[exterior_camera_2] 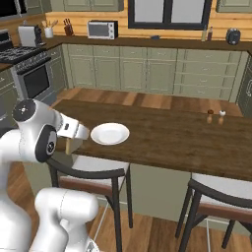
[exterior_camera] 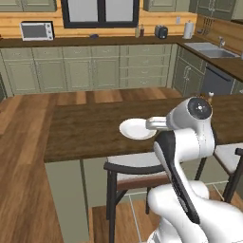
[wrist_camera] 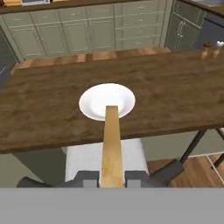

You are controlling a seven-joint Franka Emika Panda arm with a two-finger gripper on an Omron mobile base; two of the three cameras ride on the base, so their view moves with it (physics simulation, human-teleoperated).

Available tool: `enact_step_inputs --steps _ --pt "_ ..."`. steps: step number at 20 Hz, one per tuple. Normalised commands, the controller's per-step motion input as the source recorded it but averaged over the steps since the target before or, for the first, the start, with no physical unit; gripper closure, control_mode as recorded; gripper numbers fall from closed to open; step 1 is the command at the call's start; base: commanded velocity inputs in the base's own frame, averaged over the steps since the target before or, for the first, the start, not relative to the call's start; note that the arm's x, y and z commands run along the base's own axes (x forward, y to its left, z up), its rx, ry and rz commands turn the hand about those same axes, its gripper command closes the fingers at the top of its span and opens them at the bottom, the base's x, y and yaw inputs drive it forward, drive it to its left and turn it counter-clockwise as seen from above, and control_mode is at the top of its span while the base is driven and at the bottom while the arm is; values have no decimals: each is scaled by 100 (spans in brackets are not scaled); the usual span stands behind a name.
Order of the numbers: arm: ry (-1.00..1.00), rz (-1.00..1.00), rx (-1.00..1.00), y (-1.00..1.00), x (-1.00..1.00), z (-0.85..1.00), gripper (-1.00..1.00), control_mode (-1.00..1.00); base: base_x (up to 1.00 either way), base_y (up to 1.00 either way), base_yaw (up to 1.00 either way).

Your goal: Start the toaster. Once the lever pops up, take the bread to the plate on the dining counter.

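Gripper (wrist_camera: 112,178) seen clamped on bread (wrist_camera: 111,144), slice held edge-on between fingers. Plate (wrist_camera: 107,101) located just ahead of slice's far end, on dining counter (wrist_camera: 43,113).

tan bread (wrist_camera: 112,140), white plate (wrist_camera: 94,101), dk brown wood dining counter (wrist_camera: 175,87)

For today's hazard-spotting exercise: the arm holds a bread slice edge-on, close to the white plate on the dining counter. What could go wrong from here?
1. The gripper pinches the bread on edge; released so, it may tip and land partly off the plate.
2. The plate sits near the dining counter edge, above a chair; a nudge might push it off.
3. The grip is at one end, so the slice could slip.
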Motion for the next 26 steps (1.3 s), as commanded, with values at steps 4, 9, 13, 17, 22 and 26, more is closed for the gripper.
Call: enact_step_inputs --steps 4,9,13,17,22,26 --pt "5 33 20 -73 86 -8 100 -100 0 0 0" --pt "6 43 17 -38 100 -29 100 -100 0 0 0" --pt "3 40 13 -3 100 -49 100 -100 0 0 0" --pt "4 34 11 0 100 -50 100 -100 0 0 0" --pt "7 27 8 0 100 -33 100 -100 0 0 0" --pt "5 14 3 1 97 -16 100 -100 0 0 0"
